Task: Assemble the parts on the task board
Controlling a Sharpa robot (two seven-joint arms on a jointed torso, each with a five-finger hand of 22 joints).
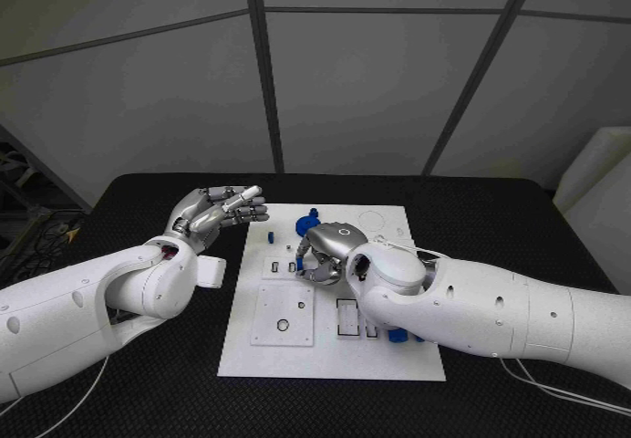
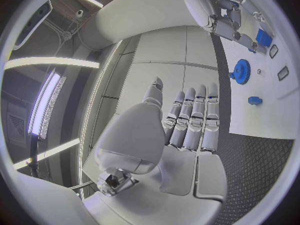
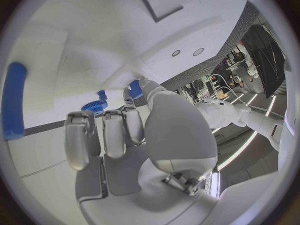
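The task board [image 1: 395,360] lies on the table [image 1: 526,219], and the right hand [image 1: 332,248] is down over the board's middle, while the left hand [image 1: 217,213] is raised off the board's left edge, to the left of the right hand. Just beyond the right hand, on the far part of the board, sits a gear [image 1: 306,222] (a small part [image 1: 271,237] lies left of it, between the two hands). Behind the right hand, under its forearm toward the robot, more parts [image 1: 395,336] lie on the board.
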